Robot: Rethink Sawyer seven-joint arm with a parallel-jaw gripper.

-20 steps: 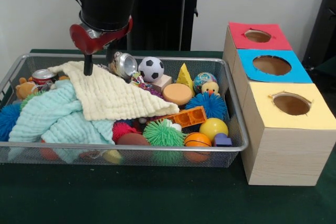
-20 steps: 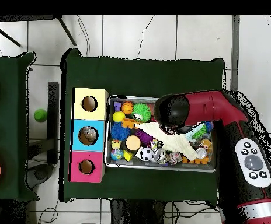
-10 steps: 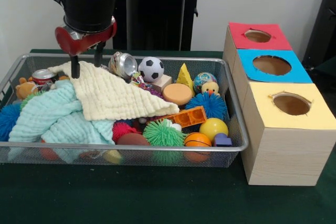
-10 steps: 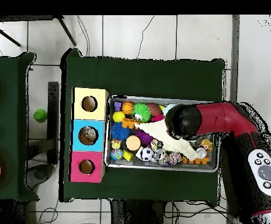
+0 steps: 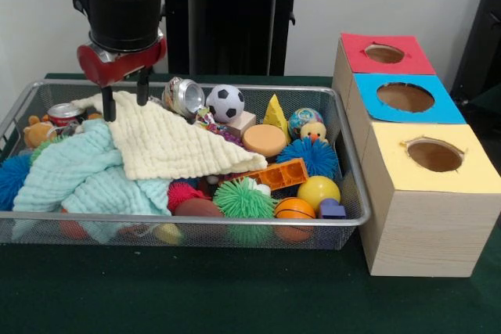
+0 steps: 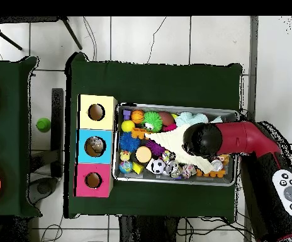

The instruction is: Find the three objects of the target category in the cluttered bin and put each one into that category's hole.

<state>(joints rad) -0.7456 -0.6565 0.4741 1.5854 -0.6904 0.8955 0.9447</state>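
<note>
My gripper (image 5: 125, 101) hangs open and empty over the far left corner of a cream cloth (image 5: 168, 145) in the wire bin (image 5: 196, 228). Its fingertips (image 5: 108, 109) sit just above the cloth's edge. A mint cloth (image 5: 74, 174) lies under and beside the cream one and hides whatever is below. At the right stand three boxes with holes: red (image 5: 384, 54), blue (image 5: 405, 97) and yellow (image 5: 434, 156). In the overhead view the arm's head (image 6: 202, 140) covers the gripper, above the bin (image 6: 174, 181).
Loose in the bin are a silver can (image 5: 184, 96), a soccer ball (image 5: 225, 102), a yellow wedge (image 5: 275, 113), an orange disc (image 5: 264, 140), a blue spiky ball (image 5: 317, 157), a green spiky ball (image 5: 243, 199), an orange brick (image 5: 280, 174), a yellow ball (image 5: 318, 191), a red can (image 5: 64, 113) and a teddy bear (image 5: 37, 132).
The gripper has moved left along the bin's far side, from near the silver can to the cream cloth's left corner, and sits slightly lower. Nothing in the bin has shifted.
</note>
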